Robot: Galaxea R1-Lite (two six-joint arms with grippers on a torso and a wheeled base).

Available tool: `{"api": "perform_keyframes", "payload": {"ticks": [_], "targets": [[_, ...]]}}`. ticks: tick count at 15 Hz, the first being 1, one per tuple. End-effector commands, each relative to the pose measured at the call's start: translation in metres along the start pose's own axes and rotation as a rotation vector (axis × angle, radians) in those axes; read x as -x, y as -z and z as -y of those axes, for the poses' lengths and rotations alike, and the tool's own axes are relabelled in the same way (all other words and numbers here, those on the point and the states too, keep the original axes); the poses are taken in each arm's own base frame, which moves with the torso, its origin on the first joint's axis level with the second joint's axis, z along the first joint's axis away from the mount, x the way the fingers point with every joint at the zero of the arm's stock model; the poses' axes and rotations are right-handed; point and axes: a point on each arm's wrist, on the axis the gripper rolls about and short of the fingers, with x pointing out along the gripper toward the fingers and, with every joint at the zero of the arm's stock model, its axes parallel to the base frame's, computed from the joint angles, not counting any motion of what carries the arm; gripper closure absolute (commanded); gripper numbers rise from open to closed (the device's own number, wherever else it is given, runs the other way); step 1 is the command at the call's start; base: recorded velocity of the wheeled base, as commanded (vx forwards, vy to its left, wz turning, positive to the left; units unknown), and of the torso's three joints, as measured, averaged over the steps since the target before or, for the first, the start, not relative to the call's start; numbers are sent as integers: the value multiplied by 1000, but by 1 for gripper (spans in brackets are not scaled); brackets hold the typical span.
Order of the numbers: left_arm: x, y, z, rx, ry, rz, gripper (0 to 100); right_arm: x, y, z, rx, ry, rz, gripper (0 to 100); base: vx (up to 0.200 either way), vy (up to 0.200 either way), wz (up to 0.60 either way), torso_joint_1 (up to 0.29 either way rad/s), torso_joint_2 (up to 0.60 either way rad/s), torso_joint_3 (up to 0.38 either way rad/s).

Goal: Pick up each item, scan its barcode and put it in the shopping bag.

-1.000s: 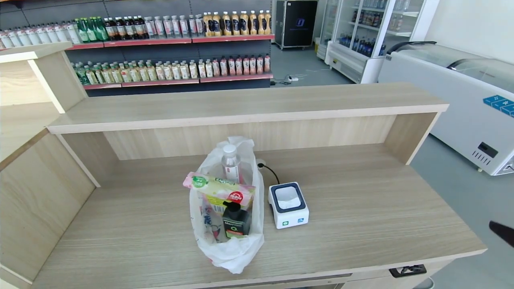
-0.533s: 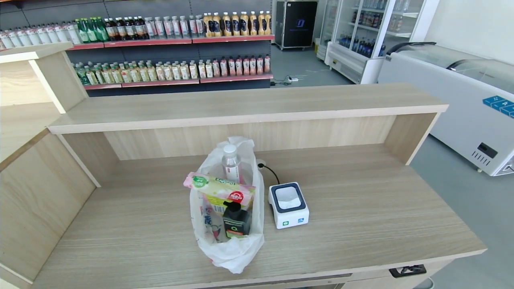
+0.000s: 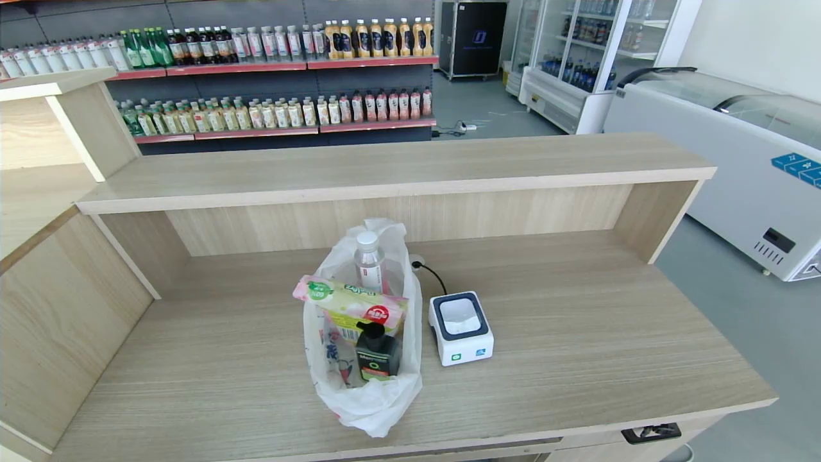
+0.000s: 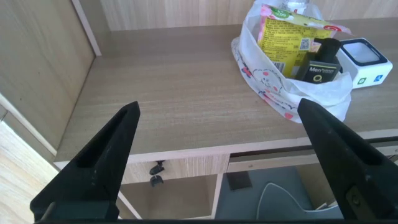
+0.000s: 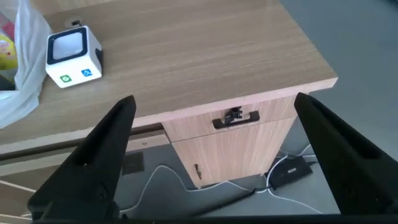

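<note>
A white plastic shopping bag (image 3: 365, 404) stands at the middle of the wooden counter (image 3: 577, 333). In it are a clear water bottle (image 3: 368, 260), a pink and green snack pack (image 3: 349, 305) and a black pump bottle (image 3: 376, 356). Just right of the bag sits the white barcode scanner (image 3: 460, 327), window up, with a black cable running back. My left gripper (image 4: 219, 109) hangs open off the counter's front edge, left of the bag (image 4: 273, 93). My right gripper (image 5: 214, 102) is open too, in front of the counter's right end and away from the scanner (image 5: 73, 56). Both hold nothing.
A raised ledge (image 3: 385, 170) runs along the counter's back, and a wooden side wall (image 3: 70, 308) closes its left. Below the front edge are a drawer with a black handle (image 5: 235, 117) and loose cables (image 5: 286, 174) on the floor. A chest freezer (image 3: 737, 147) stands at the right.
A dark part of my right arm that showed at the head view's right edge a second ago has dropped out of that view. Bag, items and scanner have not moved.
</note>
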Motion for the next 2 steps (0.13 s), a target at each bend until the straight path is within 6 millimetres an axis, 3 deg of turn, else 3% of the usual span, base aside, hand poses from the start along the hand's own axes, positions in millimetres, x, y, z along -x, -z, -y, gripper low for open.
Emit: {"api": "perform_keyframes", "payload": {"ticks": [1, 2], "targets": [[0, 0, 0, 0, 0, -1, 0, 0, 0, 0, 2, 0, -3, 0, 0, 0, 0, 0, 0, 0], [0, 0, 0, 0, 0, -1, 0, 0, 0, 0, 2, 0, -3, 0, 0, 0, 0, 0, 0, 0]]}}
